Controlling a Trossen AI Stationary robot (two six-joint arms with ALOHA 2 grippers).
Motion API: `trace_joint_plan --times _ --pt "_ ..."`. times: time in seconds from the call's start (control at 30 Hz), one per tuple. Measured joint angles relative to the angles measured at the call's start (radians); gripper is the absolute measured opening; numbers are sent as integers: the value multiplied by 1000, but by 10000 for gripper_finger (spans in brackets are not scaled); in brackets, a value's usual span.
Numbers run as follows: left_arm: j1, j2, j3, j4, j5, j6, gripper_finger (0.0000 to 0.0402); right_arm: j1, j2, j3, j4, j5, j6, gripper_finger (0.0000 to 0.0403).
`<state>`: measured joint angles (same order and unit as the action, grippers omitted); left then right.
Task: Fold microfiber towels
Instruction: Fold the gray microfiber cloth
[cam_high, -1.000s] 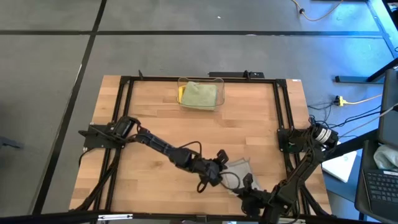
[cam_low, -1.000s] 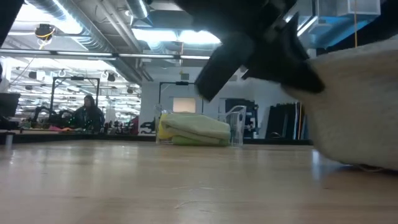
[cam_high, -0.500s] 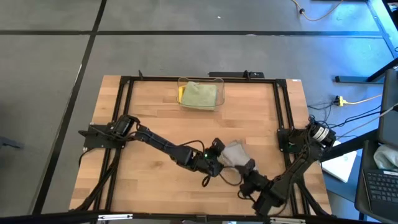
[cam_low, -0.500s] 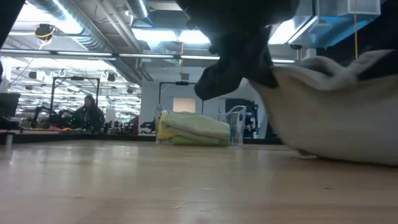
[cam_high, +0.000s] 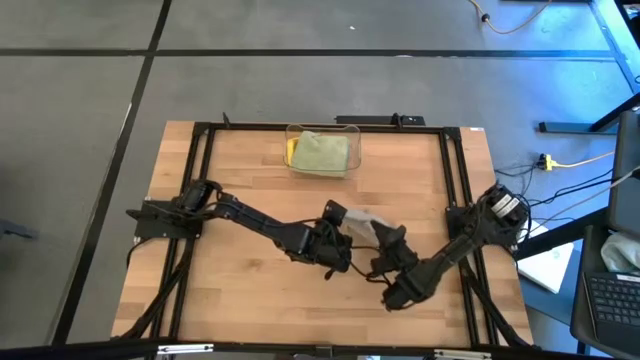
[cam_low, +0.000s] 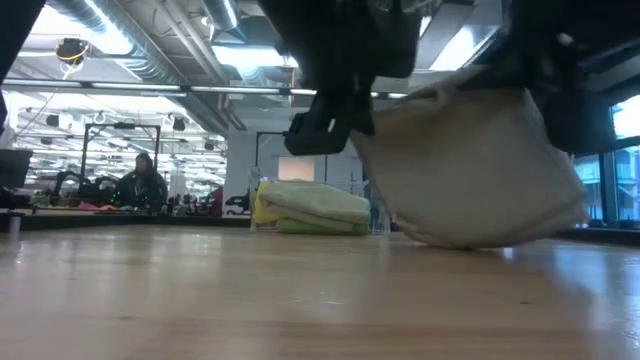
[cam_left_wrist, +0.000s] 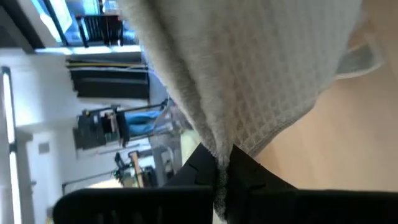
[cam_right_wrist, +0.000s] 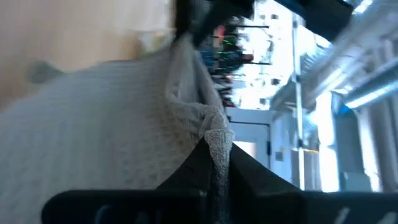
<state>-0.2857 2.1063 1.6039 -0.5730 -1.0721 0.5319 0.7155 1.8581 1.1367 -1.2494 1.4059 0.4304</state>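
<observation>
The grey towel (cam_high: 362, 222) hangs between my two grippers over the middle of the table; in the low view it is a sagging bundle (cam_low: 470, 170). My left gripper (cam_high: 338, 216) is shut on its left end and my right gripper (cam_high: 386, 240) on its right end. Folded sage green (cam_high: 321, 152) and yellow (cam_high: 291, 150) towels lie stacked in the clear bin (cam_high: 352, 132) at the far edge. A bright green towel shows at the bottom of the stack. My left gripper pinches a bunched edge of the grey towel (cam_left_wrist: 219, 148) between its two fingers. The cloth spreads away from the fingers in several folds. My right gripper pinches a gathered corner of the grey towel (cam_right_wrist: 216, 138) between its two fingers. The cloth runs slack from there toward the left gripper. In the low view the towel's lower end (cam_low: 455, 238) hangs at about table height; whether it touches, I cannot tell.
The black frame rails (cam_high: 200, 180) run along the table's left, right and far sides. Bare wood (cam_high: 240, 290) lies near and left of the grippers. A person (cam_low: 142, 180) shows far back in the room behind the table.
Both grippers have gone from the table's near right corner toward its far edge and left, and up. The grey towel has gone with them, gathered from a heap low on the table into a bundle hanging between them.
</observation>
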Motion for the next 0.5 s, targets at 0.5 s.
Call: trace_joint_plan --times 0.5 --pt "-70 -126 0 -69 -73 -204 0 -33 -104 1 3 82 190 21"
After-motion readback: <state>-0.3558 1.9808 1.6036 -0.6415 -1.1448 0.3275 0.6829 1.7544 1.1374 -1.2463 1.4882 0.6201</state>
